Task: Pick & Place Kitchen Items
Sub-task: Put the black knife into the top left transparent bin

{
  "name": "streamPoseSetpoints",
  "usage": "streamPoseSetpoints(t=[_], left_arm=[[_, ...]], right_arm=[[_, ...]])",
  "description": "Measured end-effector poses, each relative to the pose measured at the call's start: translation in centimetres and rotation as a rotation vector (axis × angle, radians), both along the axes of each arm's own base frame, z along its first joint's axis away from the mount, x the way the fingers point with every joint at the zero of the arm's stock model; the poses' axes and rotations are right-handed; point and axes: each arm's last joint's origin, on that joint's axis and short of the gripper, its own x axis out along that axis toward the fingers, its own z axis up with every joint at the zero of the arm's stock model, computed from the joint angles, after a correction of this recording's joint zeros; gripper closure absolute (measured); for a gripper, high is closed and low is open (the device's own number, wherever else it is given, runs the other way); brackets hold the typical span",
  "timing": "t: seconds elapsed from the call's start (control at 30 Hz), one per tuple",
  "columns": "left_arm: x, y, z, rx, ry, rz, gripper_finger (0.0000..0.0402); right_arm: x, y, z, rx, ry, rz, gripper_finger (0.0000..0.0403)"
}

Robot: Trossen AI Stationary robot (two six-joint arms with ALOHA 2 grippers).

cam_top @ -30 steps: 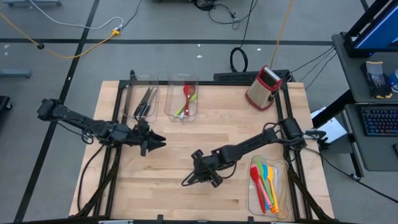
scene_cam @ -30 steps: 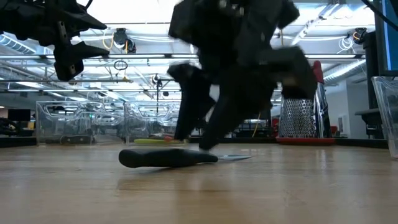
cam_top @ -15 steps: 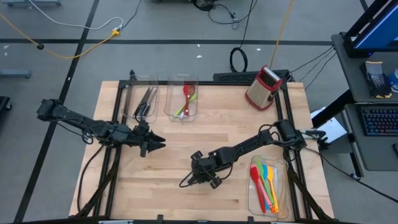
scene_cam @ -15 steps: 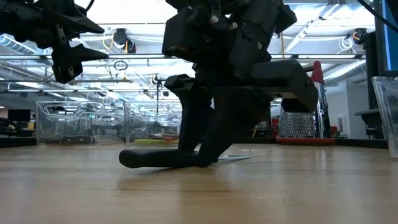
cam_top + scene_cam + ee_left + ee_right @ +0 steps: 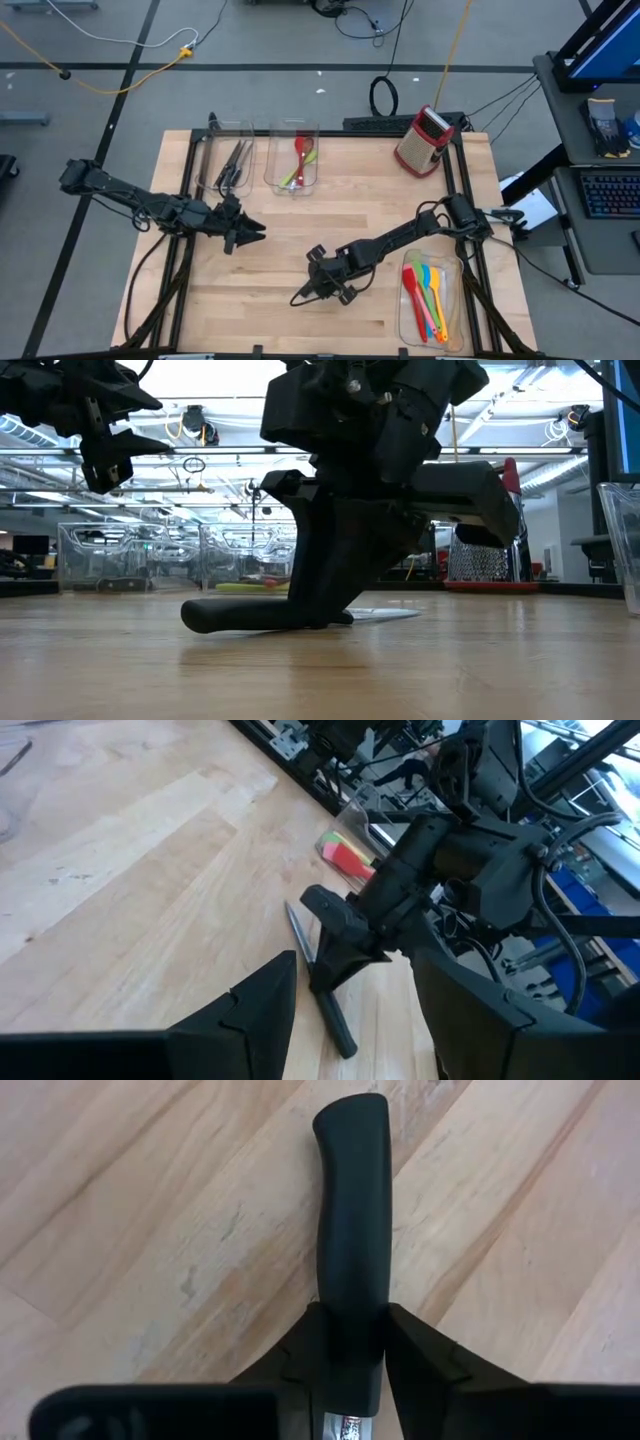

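Knife (image 5: 350, 1240) blade hidden between right gripper (image 5: 345, 1355) fingers.

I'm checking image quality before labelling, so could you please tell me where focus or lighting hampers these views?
Low view: bright ceiling lights backlight the right gripper, leaving it and the knife handle as dark silhouettes. Right wrist view: the knife handle is sharp and evenly lit. Left wrist view: the near fingers look soft.
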Motion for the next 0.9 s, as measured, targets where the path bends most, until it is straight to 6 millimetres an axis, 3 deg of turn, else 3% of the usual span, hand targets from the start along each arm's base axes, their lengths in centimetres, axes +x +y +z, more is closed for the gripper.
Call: streamPoseSetpoints(t=[0.43, 0.9], left_arm=[[0.0, 0.0, 0.0, -0.017, 0.008, -0.004, 0.0195], [0.1, -0.6, 0.2, -0.315, 0.045, -0.114, 0.0195]], right_arm=[[-0.4, 0.3, 3.5, 0.024, -0.090, 0.000, 0.0336], [0.7, 0.3, 6.5, -0.117, -0.236, 0.016, 0.0336]])
